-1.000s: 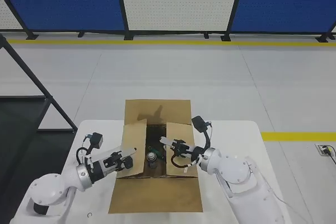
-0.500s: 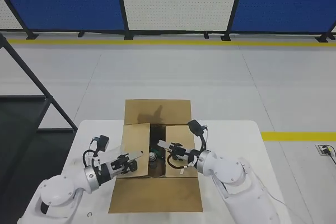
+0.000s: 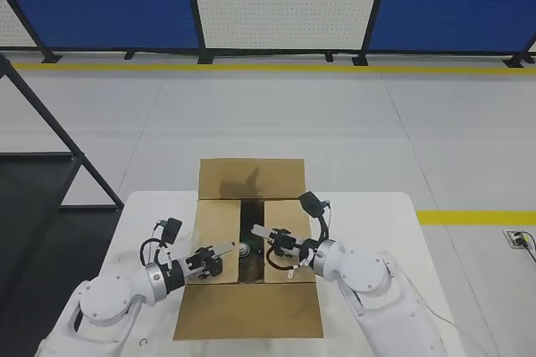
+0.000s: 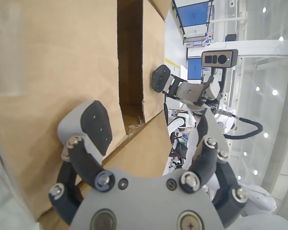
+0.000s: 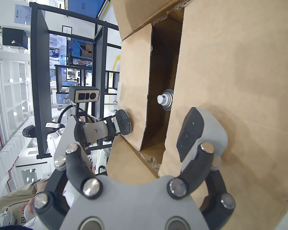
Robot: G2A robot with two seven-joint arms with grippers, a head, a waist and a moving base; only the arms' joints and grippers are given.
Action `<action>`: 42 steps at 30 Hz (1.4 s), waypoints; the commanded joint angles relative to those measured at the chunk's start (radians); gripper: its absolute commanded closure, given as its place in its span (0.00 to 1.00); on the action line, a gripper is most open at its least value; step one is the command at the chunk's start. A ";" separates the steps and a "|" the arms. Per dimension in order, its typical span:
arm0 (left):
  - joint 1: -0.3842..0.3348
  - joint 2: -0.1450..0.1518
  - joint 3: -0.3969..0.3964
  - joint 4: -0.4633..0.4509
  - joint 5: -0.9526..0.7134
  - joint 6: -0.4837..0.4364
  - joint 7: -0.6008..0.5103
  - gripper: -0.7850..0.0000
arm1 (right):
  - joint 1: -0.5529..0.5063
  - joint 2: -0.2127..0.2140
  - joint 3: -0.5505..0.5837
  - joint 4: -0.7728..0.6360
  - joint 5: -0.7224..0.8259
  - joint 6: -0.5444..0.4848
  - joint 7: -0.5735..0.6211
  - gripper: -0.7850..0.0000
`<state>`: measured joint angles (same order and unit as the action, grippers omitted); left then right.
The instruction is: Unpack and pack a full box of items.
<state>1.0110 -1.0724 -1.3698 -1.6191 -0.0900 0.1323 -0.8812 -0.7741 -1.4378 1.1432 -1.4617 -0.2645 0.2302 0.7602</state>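
A brown cardboard box stands mid-table, its far and near flaps laid out flat. My left gripper is open, one pad pressing flat on the left side flap. From the other side my right gripper is open too, with a pad resting on the right side flap. Both side flaps lie nearly level, leaving a narrow slot between them. Down in that slot stands a spray can with a white nozzle. Whatever else is in the box is hidden.
The box sits on a white table, with bare surface to either side of it. A dark metal frame stands off the table's left. Across the slot each wrist view shows the other arm's gripper.
My left gripper moved inward and pushed the left flap down toward the middle. The right flap looks much the same, and the gap over the box is still a narrow slot.
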 commanded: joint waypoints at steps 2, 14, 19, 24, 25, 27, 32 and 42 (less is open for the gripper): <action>0.000 0.001 0.003 0.001 0.002 0.003 0.004 0.00 | 0.002 0.001 -0.002 0.001 0.001 0.001 0.002 0.00; 0.048 0.009 -0.055 -0.080 -0.067 -0.049 0.030 0.00 | -0.014 0.009 0.007 -0.047 0.012 -0.035 -0.010 0.00; 0.095 0.015 -0.113 -0.148 -0.115 -0.081 0.049 0.00 | -0.024 0.013 0.004 -0.088 0.013 -0.060 -0.008 0.00; 0.169 0.021 -0.191 -0.225 -0.176 -0.124 0.067 0.00 | 0.001 0.013 -0.012 -0.074 0.005 -0.030 0.018 0.00; 0.188 0.022 -0.208 -0.239 -0.187 -0.133 0.071 0.00 | 0.015 0.012 -0.019 -0.060 0.006 -0.010 0.031 0.00; 0.227 0.024 -0.244 -0.262 -0.220 -0.150 0.079 0.00 | 0.042 0.009 -0.032 -0.028 0.006 0.015 0.039 0.00; 0.328 0.026 -0.333 -0.303 -0.292 -0.204 0.116 0.00 | 0.080 0.002 -0.056 0.028 0.018 0.030 0.022 0.00; 0.468 0.017 -0.428 -0.349 -0.391 -0.336 0.218 0.00 | 0.108 0.001 -0.071 0.078 0.012 0.079 0.022 0.00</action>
<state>1.4807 -1.0555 -1.7986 -1.9688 -0.4823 -0.2049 -0.6613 -0.6676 -1.4368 1.0754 -1.3859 -0.2498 0.3040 0.7830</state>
